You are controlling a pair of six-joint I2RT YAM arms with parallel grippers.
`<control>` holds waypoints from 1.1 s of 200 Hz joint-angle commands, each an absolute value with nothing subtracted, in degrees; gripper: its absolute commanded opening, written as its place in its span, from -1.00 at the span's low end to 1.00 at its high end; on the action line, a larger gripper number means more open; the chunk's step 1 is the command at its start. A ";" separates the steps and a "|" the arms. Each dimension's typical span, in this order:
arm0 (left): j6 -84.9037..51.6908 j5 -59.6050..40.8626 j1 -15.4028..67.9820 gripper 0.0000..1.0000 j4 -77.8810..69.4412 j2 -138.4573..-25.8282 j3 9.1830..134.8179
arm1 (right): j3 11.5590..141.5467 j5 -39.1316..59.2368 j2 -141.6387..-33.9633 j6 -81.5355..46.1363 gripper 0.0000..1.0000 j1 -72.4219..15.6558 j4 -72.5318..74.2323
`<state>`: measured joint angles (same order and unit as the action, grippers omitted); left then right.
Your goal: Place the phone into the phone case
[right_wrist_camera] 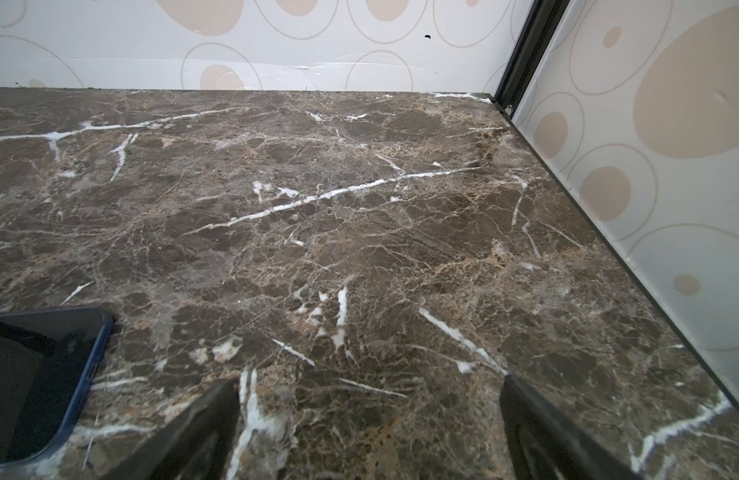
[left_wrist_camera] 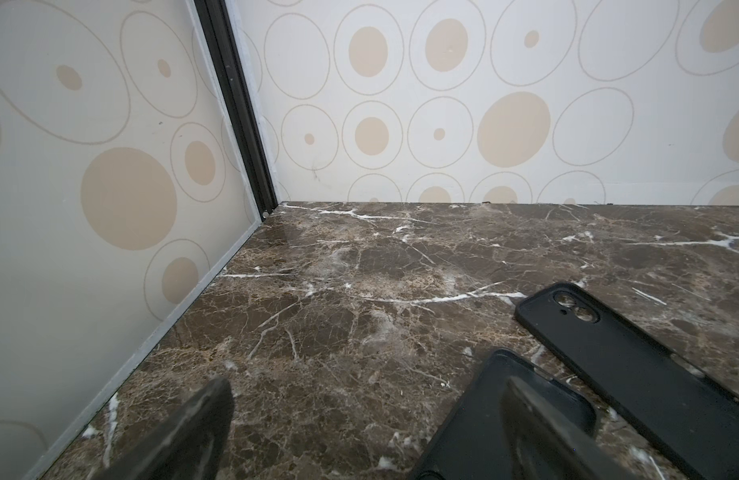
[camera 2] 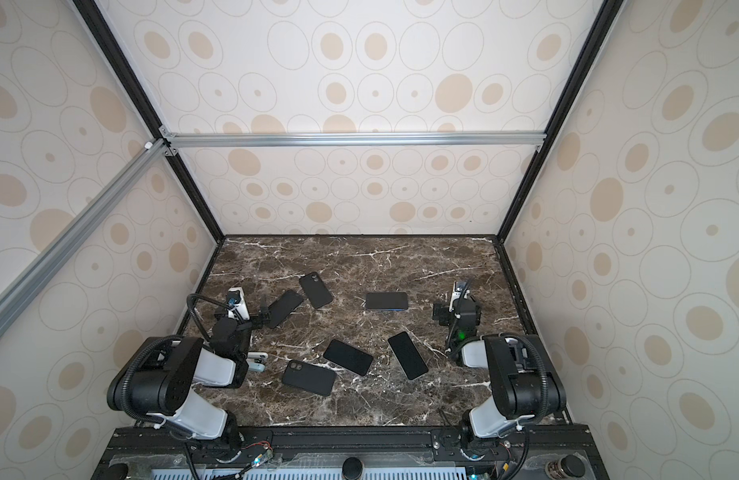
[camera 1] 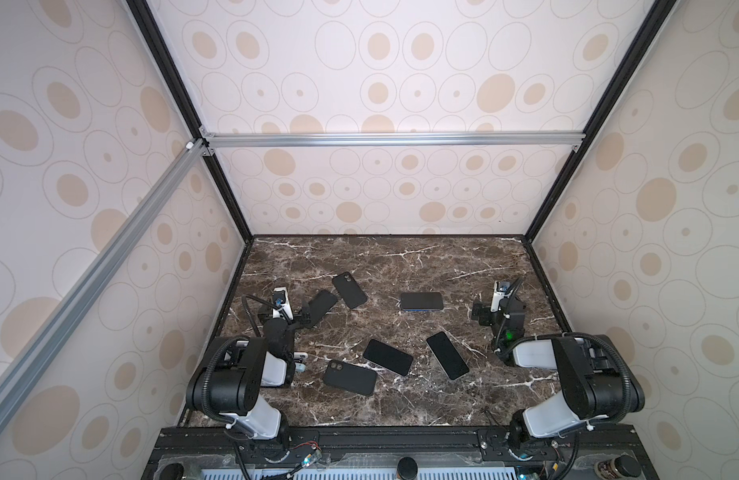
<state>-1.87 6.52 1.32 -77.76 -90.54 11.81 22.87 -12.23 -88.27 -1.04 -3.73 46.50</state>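
A: Which step is in hand?
B: The opening one, I judge; nothing is held. The left gripper (left_wrist_camera: 367, 384) stands wide and empty, one finger over a black phone case (left_wrist_camera: 471, 424), with a second case (left_wrist_camera: 633, 365) just right of it and farther. The right gripper (right_wrist_camera: 367, 384), equally wide, hangs over the bare marble table (right_wrist_camera: 359, 208).
A: And the phone?
B: A blue-edged phone (right_wrist_camera: 35, 374) lies flat just left of that gripper. The next move calls for pinching its thin edges.
A: What do the wrist views miss?
B: Only a top view shows a middle phone (camera 1: 387, 356), a right phone (camera 1: 446, 355) and a third case (camera 1: 349, 377), all nearer the front.
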 commanded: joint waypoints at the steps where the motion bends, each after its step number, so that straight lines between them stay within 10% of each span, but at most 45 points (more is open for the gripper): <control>1: -1.32 6.33 1.32 0.99 -78.31 -90.62 12.72 | 23.51 -12.52 -88.02 -0.97 0.99 -3.63 46.91; 97: -2.42 9.40 1.32 0.85 -78.34 -87.22 11.30 | 23.47 -13.40 -87.58 -0.97 0.99 -3.66 48.44; 152: -4.51 10.84 1.34 0.84 -51.72 -63.57 20.09 | 42.03 -12.21 -77.65 -2.47 0.96 -3.62 14.15; 220: -11.28 -0.71 9.32 0.55 -22.77 -63.20 44.47 | 58.81 6.98 -75.42 -16.28 0.85 -7.44 -11.33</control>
<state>-9.52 4.16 4.29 -36.80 -62.78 38.76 54.74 -1.02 -76.23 -11.14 -4.19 2.85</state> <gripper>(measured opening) 0.778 0.928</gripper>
